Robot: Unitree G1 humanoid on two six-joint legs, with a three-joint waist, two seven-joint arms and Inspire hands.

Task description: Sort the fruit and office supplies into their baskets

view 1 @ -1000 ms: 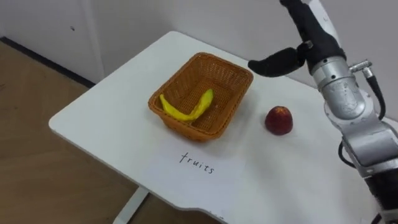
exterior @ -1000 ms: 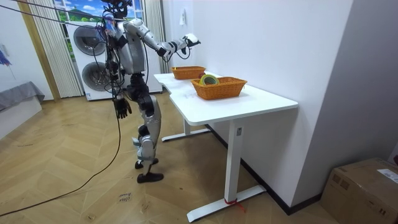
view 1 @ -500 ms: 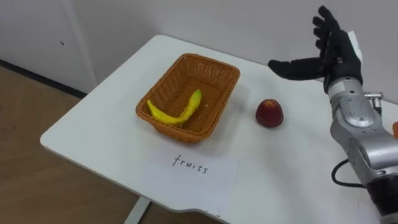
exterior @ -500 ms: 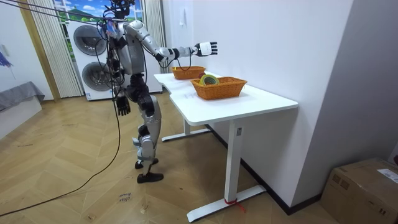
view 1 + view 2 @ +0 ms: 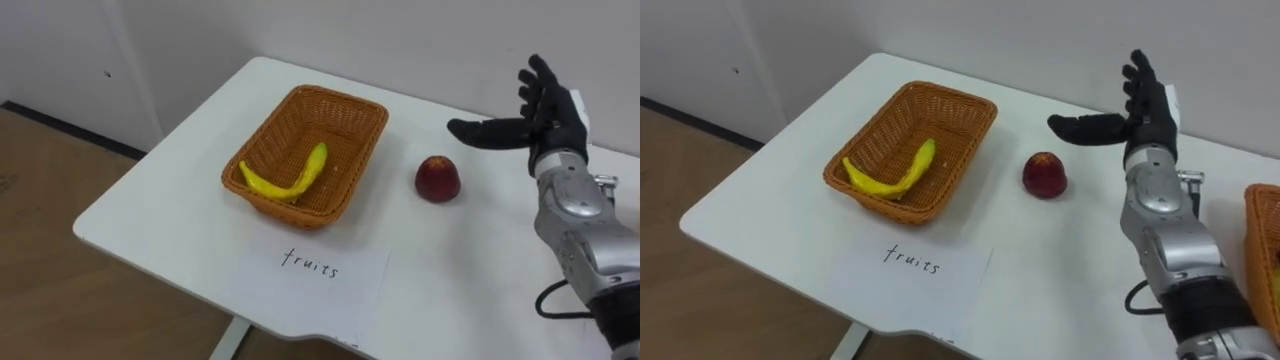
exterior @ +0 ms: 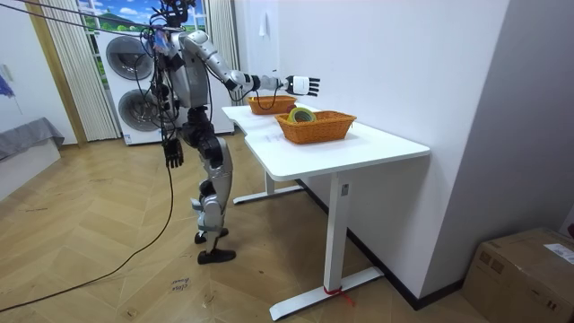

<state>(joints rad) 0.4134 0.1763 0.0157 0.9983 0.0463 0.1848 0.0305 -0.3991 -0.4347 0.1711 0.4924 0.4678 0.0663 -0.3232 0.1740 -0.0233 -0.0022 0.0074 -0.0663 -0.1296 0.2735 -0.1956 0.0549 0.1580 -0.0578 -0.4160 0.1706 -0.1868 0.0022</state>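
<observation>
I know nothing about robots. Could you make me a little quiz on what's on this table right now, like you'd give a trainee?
1. True or false: the apple lies inside the basket with the banana.
2. Pick one. The right hand is: A) shut on the apple; B) open, holding nothing, to the right of the apple; C) resting in the basket.
3. Fill the gap: the sheet of paper lies on the table just in front of the ____.

Key: 1 false, the apple sits on the table beside the basket; 2 B; 3 basket.
</observation>
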